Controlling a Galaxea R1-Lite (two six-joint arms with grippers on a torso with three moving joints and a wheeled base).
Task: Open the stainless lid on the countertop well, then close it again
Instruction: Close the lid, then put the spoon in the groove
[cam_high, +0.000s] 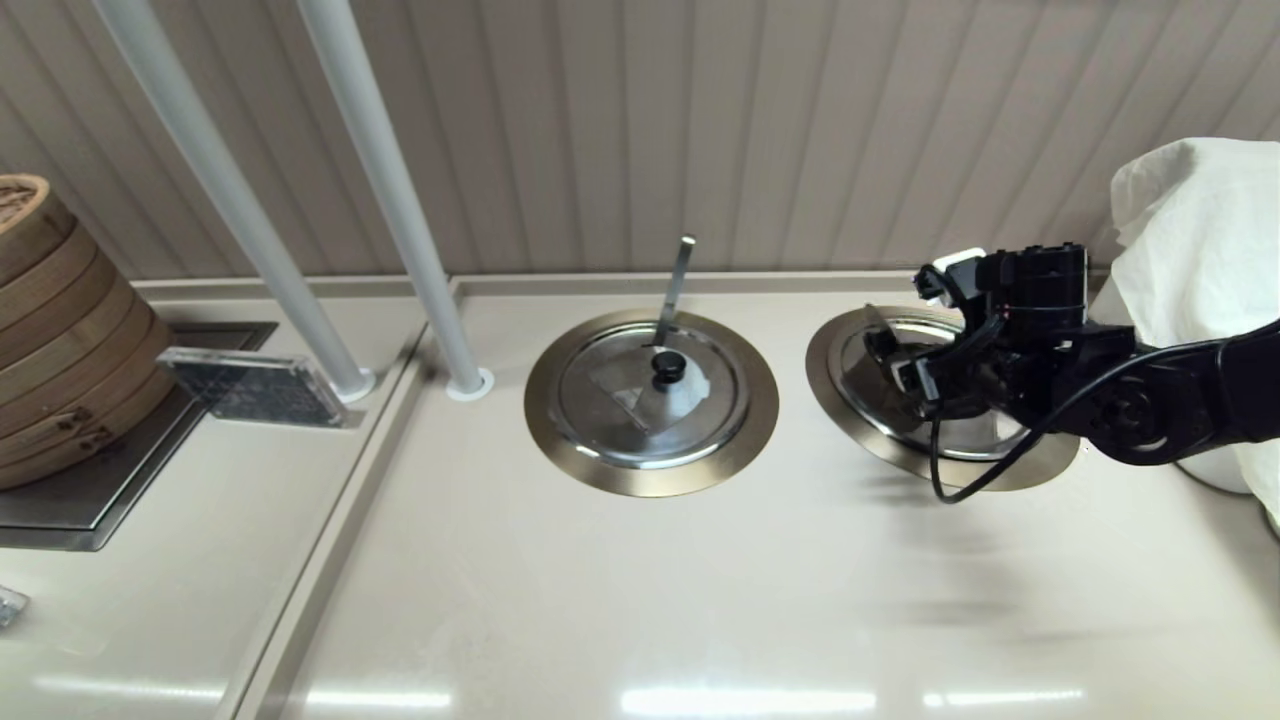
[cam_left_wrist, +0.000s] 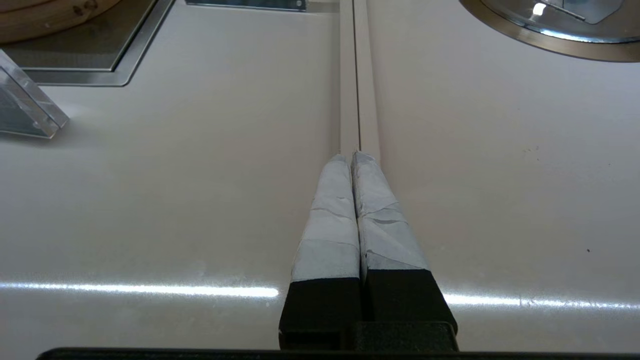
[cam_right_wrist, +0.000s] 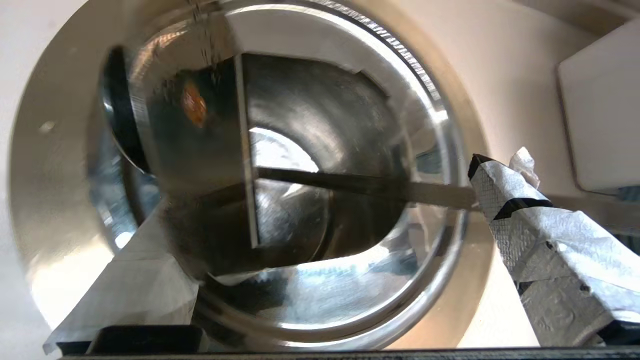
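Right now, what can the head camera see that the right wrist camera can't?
Only the head view shows the bamboo steamers, the two white poles, the other lid with a white smear and the white cloth. Only the right wrist view shows inside the countertop well, with the stainless lid tipped up between the right gripper's open taped fingers. Both show that well's wide metal collar.
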